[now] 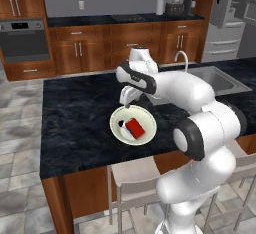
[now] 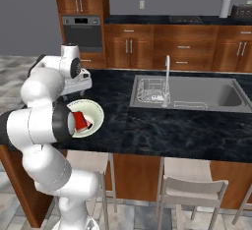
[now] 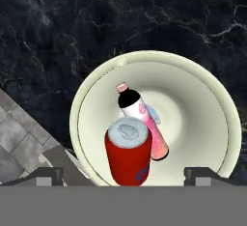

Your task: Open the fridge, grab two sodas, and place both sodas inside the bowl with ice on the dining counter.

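Observation:
The cream-white bowl (image 1: pixel 145 115) (image 2: pixel 96 115) (image 3: pixel 193 119) sits on the black speckled dining counter (image 1: pixel 75 118) (image 2: pixel 162 130) (image 3: pixel 58 27). Both sodas are inside it. The red can (image 1: pixel 135 127) (image 2: pixel 80 121) (image 3: pixel 128 155) has a silver top. The slim pinkish soda (image 1: pixel 122 124) (image 3: pixel 142 119) with the black neck leans beside it, next to a pale piece of ice (image 3: pixel 152 112). My gripper (image 1: pixel 127 99) (image 2: pixel 81 84) (image 3: pixel 124 176) hangs open just above the bowl's far rim, holding nothing. The grey fridge (image 1: pixel 227 13) stands at the back right.
A steel sink (image 1: pixel 220 78) (image 2: pixel 189 94) with a faucet (image 1: pixel 182 58) (image 2: pixel 167 76) is set in the counter to the right of the bowl. Stools (image 1: pixel 132 178) (image 2: pixel 192 189) stand under the counter's near edge. Wall cabinets and an oven (image 1: pixel 22 40) line the back.

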You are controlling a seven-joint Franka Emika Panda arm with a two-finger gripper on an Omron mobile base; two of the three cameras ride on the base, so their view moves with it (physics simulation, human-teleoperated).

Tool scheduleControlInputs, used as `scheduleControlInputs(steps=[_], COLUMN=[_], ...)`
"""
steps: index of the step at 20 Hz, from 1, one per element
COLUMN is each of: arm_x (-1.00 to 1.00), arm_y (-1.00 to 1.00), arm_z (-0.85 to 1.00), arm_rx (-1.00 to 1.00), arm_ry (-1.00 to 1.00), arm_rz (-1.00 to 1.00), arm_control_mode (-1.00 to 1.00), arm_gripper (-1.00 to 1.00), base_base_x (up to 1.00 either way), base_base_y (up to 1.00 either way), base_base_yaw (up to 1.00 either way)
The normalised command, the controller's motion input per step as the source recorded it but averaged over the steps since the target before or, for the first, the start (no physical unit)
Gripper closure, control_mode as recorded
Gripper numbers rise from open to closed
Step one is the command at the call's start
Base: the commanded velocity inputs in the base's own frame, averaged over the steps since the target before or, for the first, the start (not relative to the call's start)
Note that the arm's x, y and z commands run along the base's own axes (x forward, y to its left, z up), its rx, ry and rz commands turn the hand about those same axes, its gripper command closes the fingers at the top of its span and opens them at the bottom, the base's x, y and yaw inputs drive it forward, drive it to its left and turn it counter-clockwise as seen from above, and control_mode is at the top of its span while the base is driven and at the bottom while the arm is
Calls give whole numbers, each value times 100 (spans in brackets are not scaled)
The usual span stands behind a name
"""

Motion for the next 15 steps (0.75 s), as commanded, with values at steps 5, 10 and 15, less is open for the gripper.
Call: scheduleControlInputs(steps=[5, 10, 15], arm_x=[-68, -91, -95], arm_y=[-14, -21, -17], arm_z=[42, 31, 7], arm_rx=[5, 6, 5], arm_ry=[-7, -7, -7], arm_rz=[0, 0, 0], arm_control_mode=[-100, -100, -100], arm_gripper=[-100, -100, -100], base_base_x=[0, 0, 0], base_base_y=[0, 0, 0], base_base_yaw=[0, 0, 0])
